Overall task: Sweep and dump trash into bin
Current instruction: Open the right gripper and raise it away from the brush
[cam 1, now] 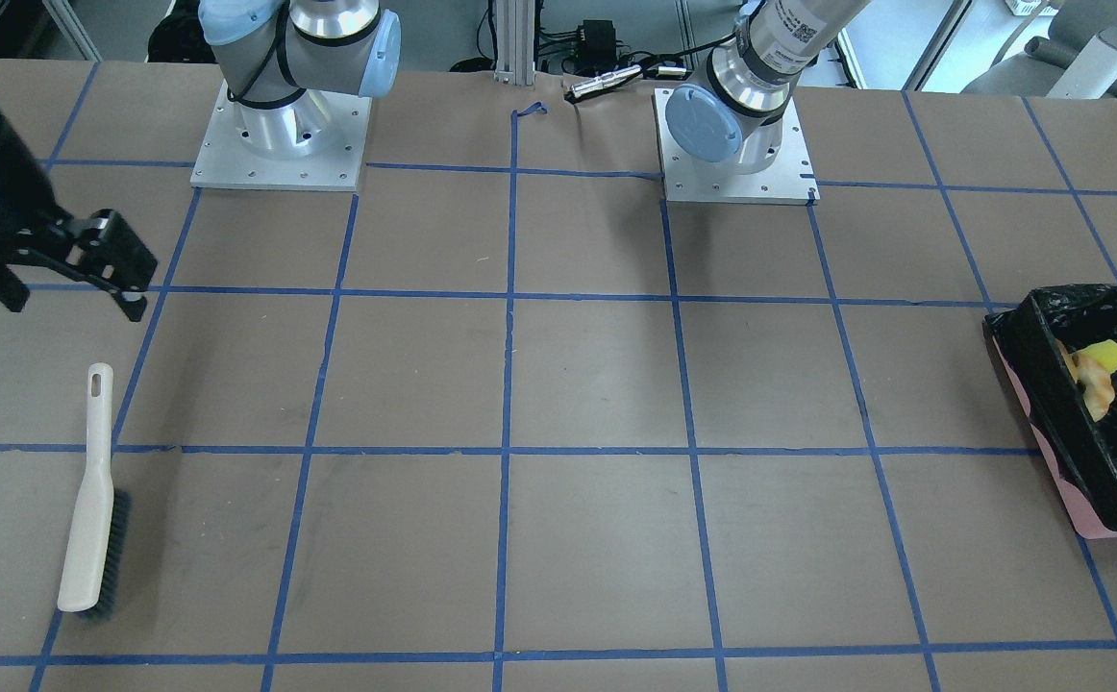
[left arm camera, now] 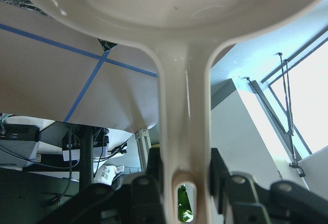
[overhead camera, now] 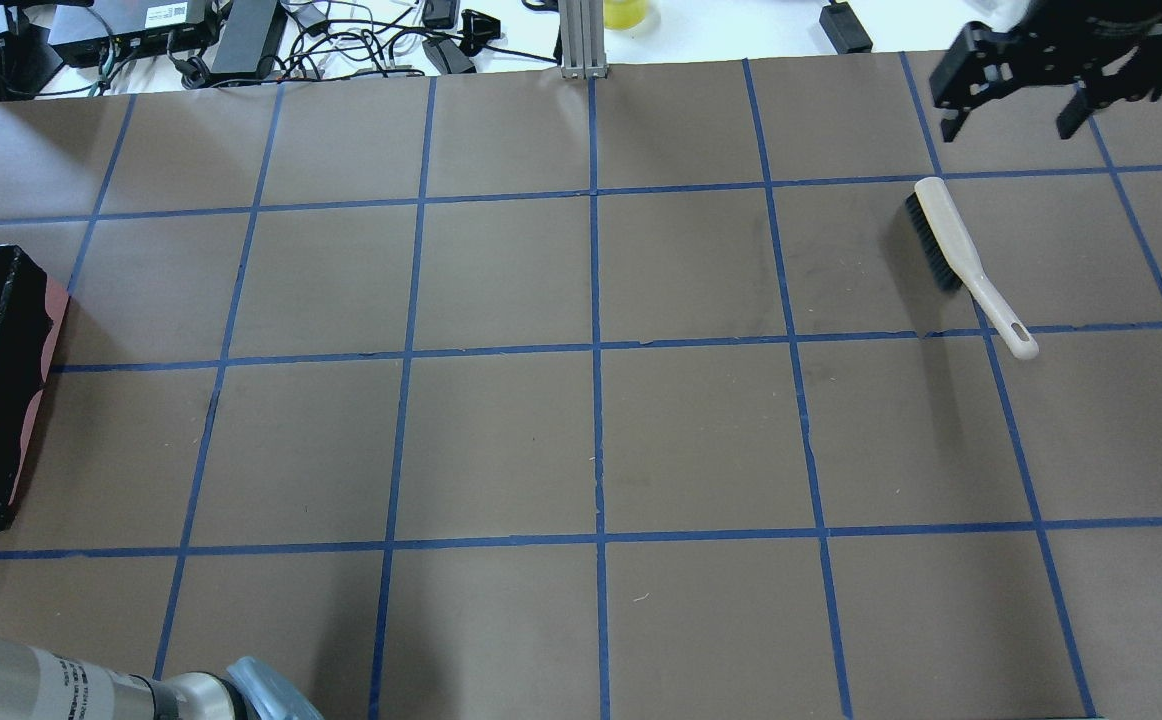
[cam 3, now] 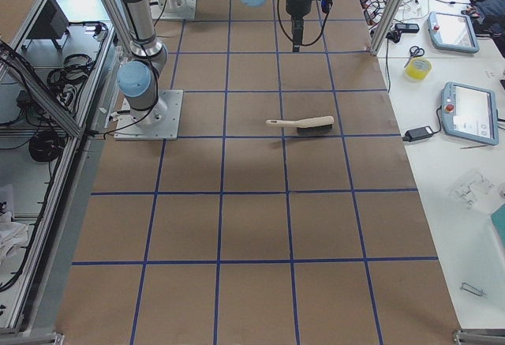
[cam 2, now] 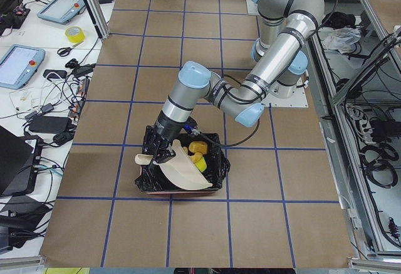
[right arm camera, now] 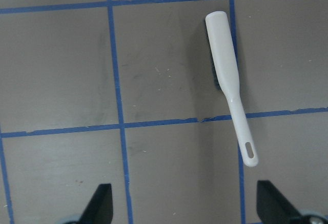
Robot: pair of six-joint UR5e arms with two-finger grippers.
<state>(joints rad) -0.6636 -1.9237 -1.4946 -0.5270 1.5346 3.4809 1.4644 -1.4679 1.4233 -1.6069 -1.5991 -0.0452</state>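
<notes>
The bin (cam 2: 217,167), lined with black plastic and with a pink side, stands at the table's end on my left; it also shows in the front view (cam 1: 1039,404) and the overhead view (overhead camera: 1,400). Trash lies inside it: a yellow-green sponge wedge (cam 1: 1109,356), a tan piece (cam 1: 1095,386) and yellow lumps (cam 2: 198,147). My left gripper (left arm camera: 184,183) is shut on the handle of the beige dustpan (cam 2: 182,172), held tilted over the bin. My right gripper (overhead camera: 1011,105) is open and empty, above the table beyond the brush (overhead camera: 951,245).
The beige brush with dark bristles lies flat on the table on my right (cam 1: 92,490), below my right wrist camera (right arm camera: 225,75). The brown table has a blue tape grid. Both arm bases (cam 1: 280,125) stand at the robot's edge. Cables and tablets lie past the far edge.
</notes>
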